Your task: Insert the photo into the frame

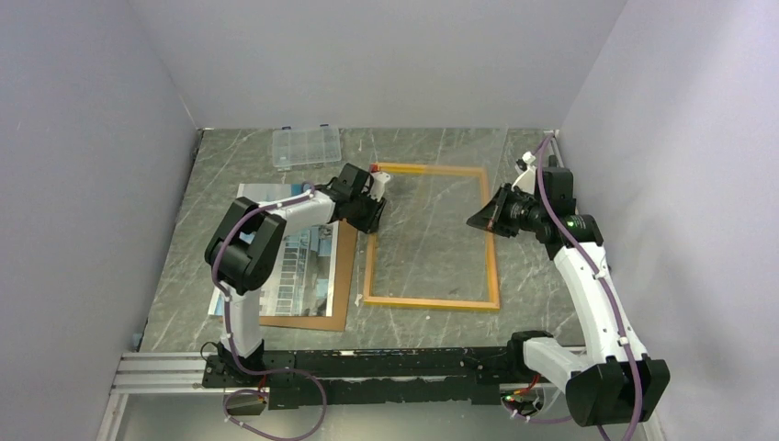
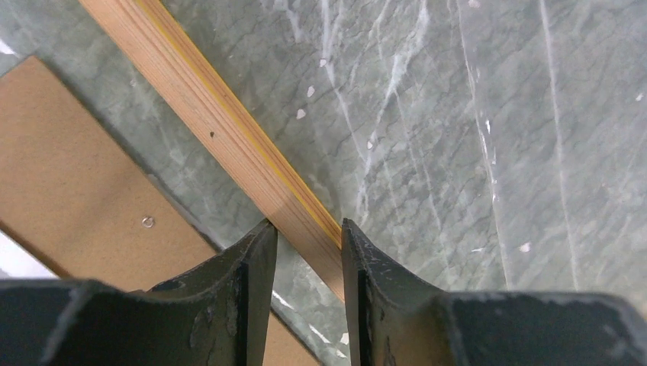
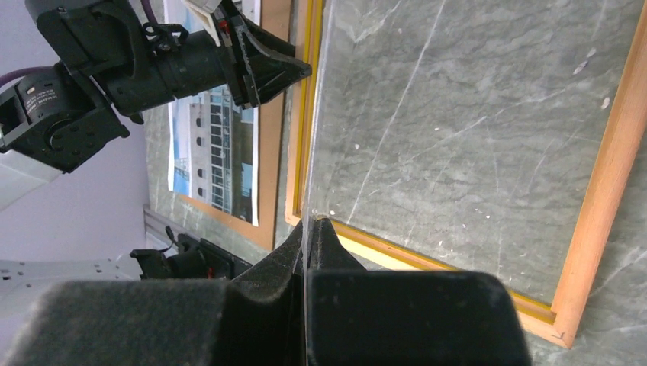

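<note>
- On the grey-green marble table (image 1: 524,285), the large rectangular picture frame with a thin yellow-orange border (image 1: 432,301) is laid flat at centre. The thin rectangular print of a white-grey building against blue sky (image 1: 308,265) is laid to its left on a plain brown backing board (image 1: 343,276).
- Print is judged light, floppy and easily creased; a free edge is the place to be gripped.
- Frame is judged stiff and light; the rails are the hold.
- Left gripper (image 2: 305,232): jaws are set astride the frame's left rail; whether it is pinched cannot be told.
- Right gripper (image 3: 307,229): jaws are pressed together on the edge of a thin clear glazing sheet (image 3: 328,114), judged slippery and breakable.
- Print's upper part is hidden by the left arm; the sheet's outline is hard to trace.
</note>
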